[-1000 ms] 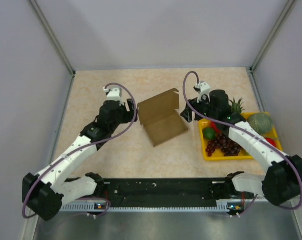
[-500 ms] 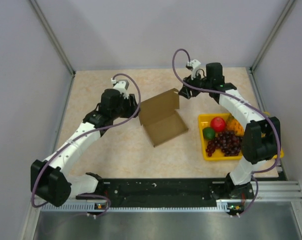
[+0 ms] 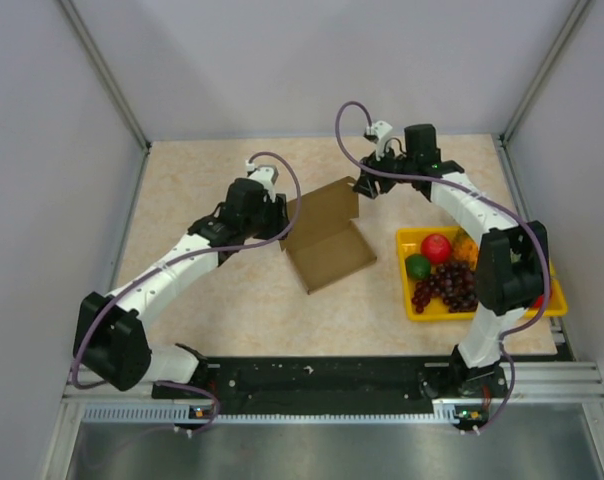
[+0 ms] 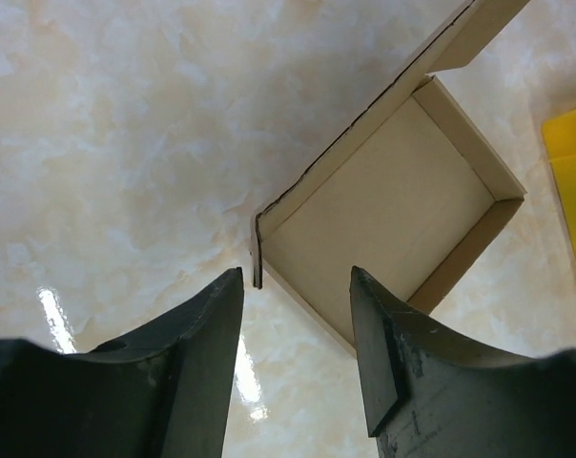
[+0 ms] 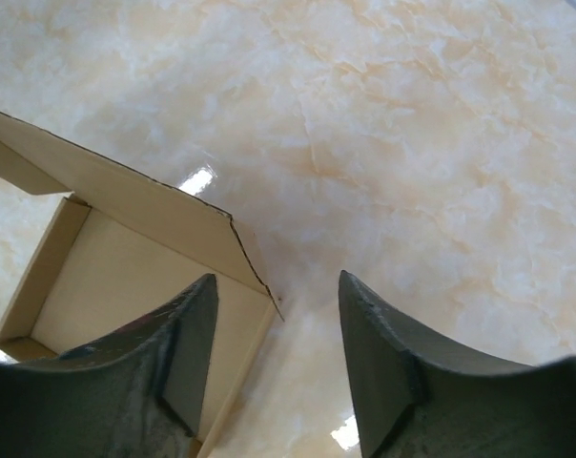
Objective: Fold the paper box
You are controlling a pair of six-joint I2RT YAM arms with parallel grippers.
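We find the left gripper [image 4: 296,284] and right gripper [image 5: 277,286] spread wide and empty above opposite corners of the open paper box [image 3: 327,242], just left of the yellow tray [image 3: 437,315].

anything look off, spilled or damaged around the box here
Nothing stands out. The paper box sits open, lid up, with no visible tears. The fruit lies inside the yellow tray. The left gripper and right gripper are open near the box's corners.

The beige marbled worktop [image 3: 232,290] carries 2 things: an open brown paper box [image 3: 330,255] near its middle, and a yellow tray [image 3: 452,316] to the right, apart from it.
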